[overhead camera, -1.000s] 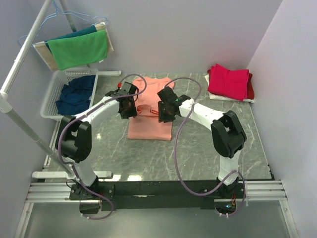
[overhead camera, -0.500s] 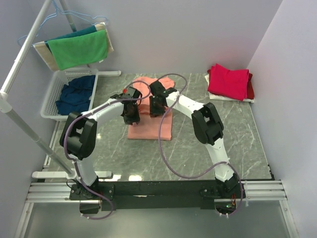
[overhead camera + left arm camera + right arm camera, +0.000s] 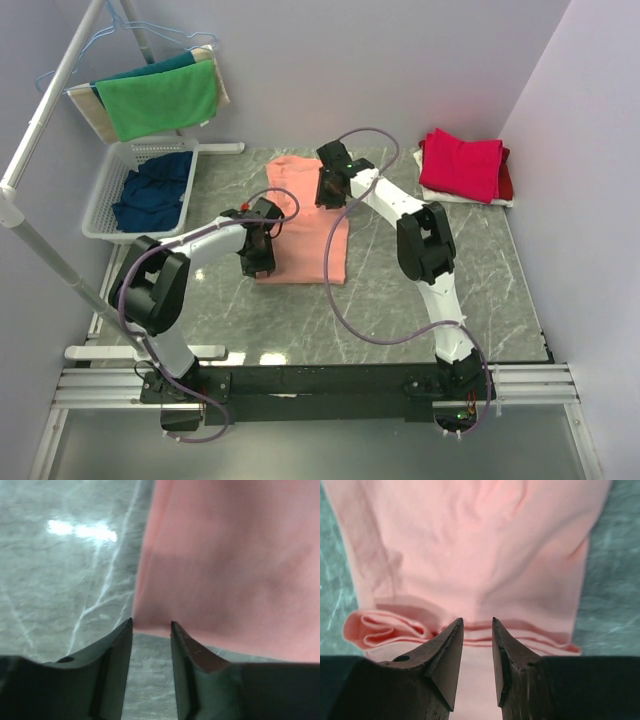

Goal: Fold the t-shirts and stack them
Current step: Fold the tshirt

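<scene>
A salmon-orange t-shirt [image 3: 305, 225] lies flat on the grey marble table as a long folded strip. My left gripper [image 3: 257, 265] is open at its near-left corner; in the left wrist view the shirt's [image 3: 230, 555] corner sits at the tips of the gripper [image 3: 152, 624], with bare table between the jaws. My right gripper [image 3: 328, 195] is open over the shirt's far right part. In the right wrist view this gripper [image 3: 477, 621] hovers at a layered folded edge of the shirt [image 3: 470, 540]. Folded crimson-pink and red t-shirts [image 3: 462, 165] are stacked at the back right. A dark navy t-shirt [image 3: 152, 190] lies crumpled in a basket.
A white wire basket [image 3: 100, 205] stands left of the table. Above it, green [image 3: 160, 100], teal and beige cloths hang on a rack. A slanted rack pole [image 3: 50, 265] crosses the left side. Walls close in at the back and right.
Both grippers were over the shirt's middle with bunched cloth. Now the shirt lies smooth. The right gripper has moved a little toward the far end and the left toward the near-left corner.
</scene>
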Tool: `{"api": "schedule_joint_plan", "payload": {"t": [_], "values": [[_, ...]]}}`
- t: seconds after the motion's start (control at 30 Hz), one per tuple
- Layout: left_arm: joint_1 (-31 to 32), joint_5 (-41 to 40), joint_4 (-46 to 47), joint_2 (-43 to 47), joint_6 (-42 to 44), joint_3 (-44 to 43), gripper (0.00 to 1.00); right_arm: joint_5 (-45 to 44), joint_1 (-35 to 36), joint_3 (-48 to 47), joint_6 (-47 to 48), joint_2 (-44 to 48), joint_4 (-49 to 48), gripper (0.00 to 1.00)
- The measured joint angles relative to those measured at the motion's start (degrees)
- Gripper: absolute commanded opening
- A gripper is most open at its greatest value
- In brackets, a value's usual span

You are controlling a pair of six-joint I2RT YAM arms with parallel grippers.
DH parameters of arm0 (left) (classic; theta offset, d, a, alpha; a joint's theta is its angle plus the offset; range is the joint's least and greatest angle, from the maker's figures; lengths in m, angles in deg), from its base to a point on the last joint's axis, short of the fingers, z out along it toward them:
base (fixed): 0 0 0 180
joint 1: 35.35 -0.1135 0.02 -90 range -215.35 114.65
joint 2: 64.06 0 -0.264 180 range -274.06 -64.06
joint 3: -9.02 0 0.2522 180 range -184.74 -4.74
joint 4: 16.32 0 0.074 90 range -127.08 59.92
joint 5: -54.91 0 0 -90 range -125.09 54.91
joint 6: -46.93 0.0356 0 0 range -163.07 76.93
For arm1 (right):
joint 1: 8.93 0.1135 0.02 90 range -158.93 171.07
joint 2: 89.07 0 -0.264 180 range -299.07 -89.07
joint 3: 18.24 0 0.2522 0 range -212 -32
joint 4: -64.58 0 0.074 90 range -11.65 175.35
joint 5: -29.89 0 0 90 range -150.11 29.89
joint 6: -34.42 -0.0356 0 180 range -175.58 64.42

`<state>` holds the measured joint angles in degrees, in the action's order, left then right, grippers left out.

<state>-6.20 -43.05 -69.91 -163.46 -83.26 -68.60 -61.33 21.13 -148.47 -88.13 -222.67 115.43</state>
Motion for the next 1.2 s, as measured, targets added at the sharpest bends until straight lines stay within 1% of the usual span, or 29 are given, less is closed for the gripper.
{"api": "schedule_joint_plan", "payload": {"t": [0.1, 0.2, 0.23, 0.3, 0.4, 0.47, 0.57, 0.63, 0.87, 1.0, 1.2], "values": [[-0.02, -1.16, -1.22, 1.4, -0.57, 0.02, 0.49, -0.7, -1.22, 0.09, 0.07, 0.04, 0.61, 0.4], [-0.02, -2.25, -2.19, 3.74, -1.22, 0.02, 0.55, -1.14, -2.23, 4.24, 0.81, 2.84, 0.33, 0.48], [-0.02, -2.38, -2.43, 4.83, -1.27, 0.0, 0.56, -1.2, -2.38, 6.71, 1.07, 4.55, 0.26, 0.52], [-0.02, -2.16, -2.36, 7.61, -1.49, 0.0, 0.57, -1.09, -2.8, 14.34, 1.68, 9.88, 0.22, 0.57], [-0.02, -0.31, -1.01, 11.37, -1.57, 0.2, 0.57, 0.22, -3.02, 28.11, 2.12, 21.09, -0.63, 0.59], [-0.02, 0.92, 0.68, 12.28, -1.77, 1.31, 0.57, 1.86, -2.95, 34.73, 1.9, 27.54, -1.31, 0.6], [-0.02, 2.71, 3.23, 11.85, -2.56, 4.83, 0.57, 5.27, -2.95, 42.4, 0.72, 34.34, -3.85, 0.62], [-0.35, 3.74, 4.17, 11.13, -2.97, 7.61, 0.57, 8.07, -2.95, 46.73, -0.09, 37.03, -6.56, 0.63], [-3.93, 6.51, 8.83, 9.79, -4.63, 14.16, 0.56, 15.72, -2.71, 56.72, -1.09, 38.14, -13.55, 0.64], [-6.12, 8.15, 12.76, 9.92, -5.01, 14.86, 0.56, 18.1, -2.58, 58.77, -1.36, 38.12, -16.22, 0.64], [-6.84, 9.88, 17.07, 9.42, -5.14, 15.41, 0.53, 20.0, -2.16, 59.39, -2.12, 37.66, -19.78, 0.62]]}}
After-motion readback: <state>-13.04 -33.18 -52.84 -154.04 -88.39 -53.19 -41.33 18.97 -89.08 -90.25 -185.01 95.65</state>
